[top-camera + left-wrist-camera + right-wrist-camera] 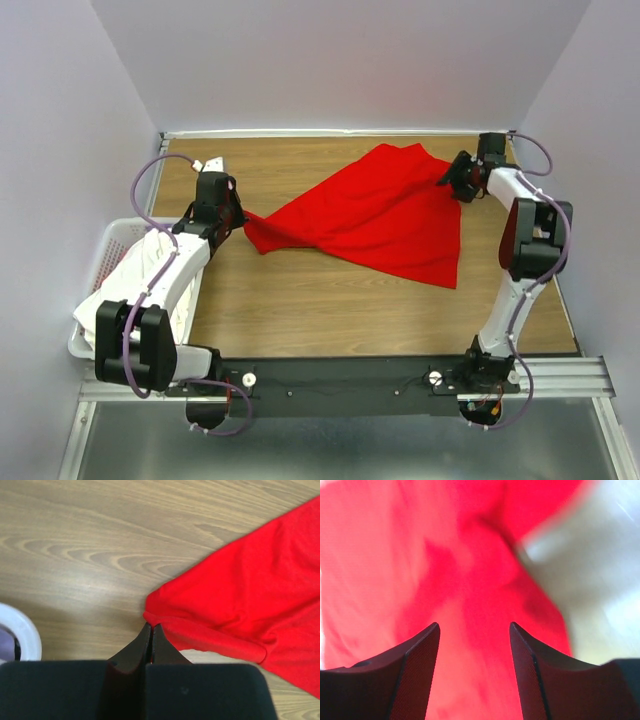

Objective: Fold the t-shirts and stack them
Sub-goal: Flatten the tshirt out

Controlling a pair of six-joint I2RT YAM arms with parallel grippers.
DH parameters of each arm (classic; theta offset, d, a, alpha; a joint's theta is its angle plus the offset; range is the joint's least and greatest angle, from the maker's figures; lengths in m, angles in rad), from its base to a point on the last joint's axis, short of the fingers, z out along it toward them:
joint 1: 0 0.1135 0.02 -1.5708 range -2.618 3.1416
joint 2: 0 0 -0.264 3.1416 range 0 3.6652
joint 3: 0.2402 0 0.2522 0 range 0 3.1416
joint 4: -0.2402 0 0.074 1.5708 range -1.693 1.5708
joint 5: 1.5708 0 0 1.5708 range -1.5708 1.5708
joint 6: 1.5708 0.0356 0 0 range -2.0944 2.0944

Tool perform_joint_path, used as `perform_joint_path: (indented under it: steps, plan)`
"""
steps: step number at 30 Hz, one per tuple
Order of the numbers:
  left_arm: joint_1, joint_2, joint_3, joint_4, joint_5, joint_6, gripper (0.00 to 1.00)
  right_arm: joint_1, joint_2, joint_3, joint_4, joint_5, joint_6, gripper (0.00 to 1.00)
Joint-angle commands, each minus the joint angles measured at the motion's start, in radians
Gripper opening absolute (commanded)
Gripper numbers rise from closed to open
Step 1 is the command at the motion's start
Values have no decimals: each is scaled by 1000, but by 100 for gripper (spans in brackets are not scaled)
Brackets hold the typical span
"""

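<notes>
L wrist cam catches what the top view does too: left gripper clamped tight on a corner of the red t-shirt. R wrist cam, blurry: right gripper jaws well apart, red cloth beyond, nothing pinched. Top view: laundry basket at L edge w/ white cloth inside. Shirt sprawls rumpled, unfolded, mid-table.
</notes>
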Motion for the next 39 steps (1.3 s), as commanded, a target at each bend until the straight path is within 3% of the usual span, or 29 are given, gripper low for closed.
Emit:
perform_joint_path:
  steps: [1,8,18,39]
  plan:
    - [4,-5,-22,66,69,53,0,7,-209,-149,-107,170,-85,67]
    - [4,-3,-102,122,118,66,0,31,-456,-406,-331,270,-104,70]
    - [3,14,-118,154,109,87,0,83,-629,-663,-397,250,-16,70]
    - [4,-8,-127,155,123,82,0,158,-566,-741,-296,382,97,63]
